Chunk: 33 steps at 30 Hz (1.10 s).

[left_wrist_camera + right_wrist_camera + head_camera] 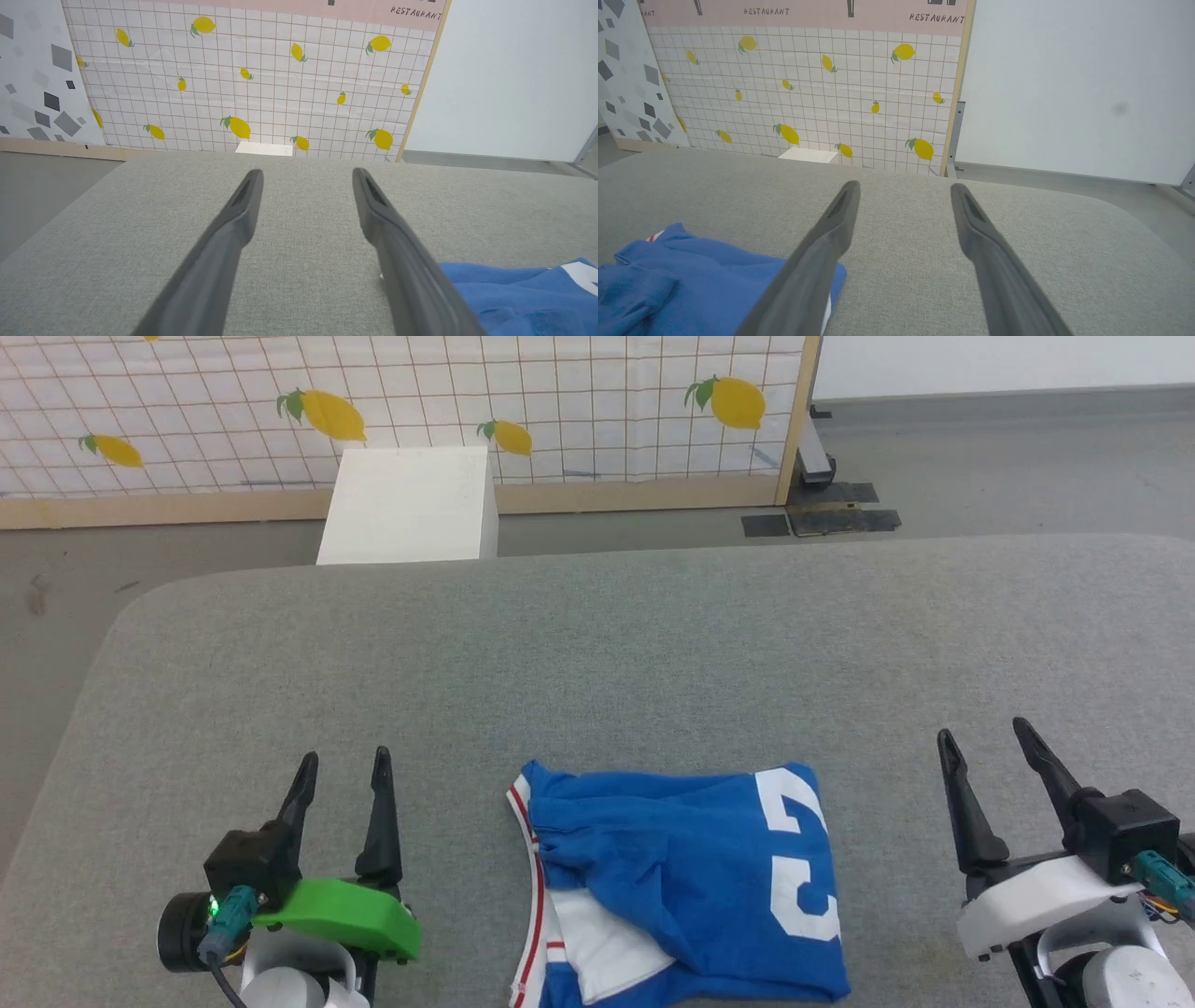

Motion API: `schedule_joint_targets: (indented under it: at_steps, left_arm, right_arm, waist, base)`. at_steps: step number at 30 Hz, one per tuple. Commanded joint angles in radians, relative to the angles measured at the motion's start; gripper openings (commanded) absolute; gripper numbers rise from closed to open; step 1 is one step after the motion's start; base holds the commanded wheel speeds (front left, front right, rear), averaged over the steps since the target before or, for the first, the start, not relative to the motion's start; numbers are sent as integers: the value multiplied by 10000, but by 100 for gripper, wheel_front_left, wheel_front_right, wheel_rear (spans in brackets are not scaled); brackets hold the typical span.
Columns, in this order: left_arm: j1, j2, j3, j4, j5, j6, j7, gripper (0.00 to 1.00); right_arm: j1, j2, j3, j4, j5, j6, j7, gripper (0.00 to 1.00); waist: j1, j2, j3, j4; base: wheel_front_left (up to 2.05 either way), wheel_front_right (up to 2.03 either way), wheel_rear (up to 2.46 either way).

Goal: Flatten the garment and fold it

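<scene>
Counter (pixel 597 644): grey woven cloth cover with rounded far corners, taking up most of the head view and running under both arms.
Wall panel (pixel 560 411): white grid pattern printed with yellow lemons, wooden frame, upright on the floor beyond the counter's far edge.
White box (pixel 411 504): plain, standing on the floor between the panel and the counter's far edge, toward the left.
Shirt (pixel 681 877): royal blue, lying on the counter at its near edge, about midway between the two arms. It is bunched and partly folded over on itself. A large white numeral shows on its right part (it reads sideways from the head camera), and white cloth with red stripe trim shows along its left edge.
Left gripper (pixel 344 758): well left of the shirt, fingers spread apart and holding nothing, tips pointing toward the far edge.
Right gripper (pixel 985 728): well right of the shirt, fingers likewise spread and empty, clear of the cloth.
</scene>
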Motion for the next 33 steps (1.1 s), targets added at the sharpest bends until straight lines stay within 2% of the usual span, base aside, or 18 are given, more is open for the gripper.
schedule_joint_targets:
  at_steps: [1,16,17,20,23,25,28,33]
  left_arm:
    - [-8,-22,1,16,-41,60,-47,100]
    - [-93,-22,-11,14,-71,111,-47,100]
    - [-133,-22,-18,-12,-74,119,-47,100]
    - [-159,-22,-13,-46,-70,120,-47,100]
    - [-177,-22,-30,-60,-56,121,-47,100]
    - [-190,-22,-47,-62,-58,124,-47,100]
    - [-196,-22,-53,-78,-64,137,-47,100]
    - [-232,-22,-33,-81,-54,126,-47,100]
  right_arm:
    - [54,0,24,16,-1,-13,-38,100]
    - [41,164,47,75,118,-13,96,100]
    - [-29,550,-243,287,1500,-13,503,100]
    - [-224,916,-807,743,4477,-13,1833,100]
    - [-455,1033,-1523,1462,7671,-13,4162,100]
    - [-598,1049,-1968,2102,9021,-13,5785,100]
    - [-888,1054,-2433,3029,9991,-13,7806,100]
    - [-1573,1057,-2911,4098,9957,-13,10029,100]
  waist:
    - [0,57,11,4]
    - [0,57,171,-58]
    - [0,57,245,-47]
    - [0,57,311,-34]
    - [0,57,372,16]
    - [0,57,406,62]
    - [0,57,447,118]
    - [0,57,532,226]
  base:
    - [0,0,0]
    - [0,0,0]
    - [0,0,0]
    - [0,0,0]
    - [0,0,0]
    - [0,0,0]
    - [0,0,0]
    - [0,0,0]
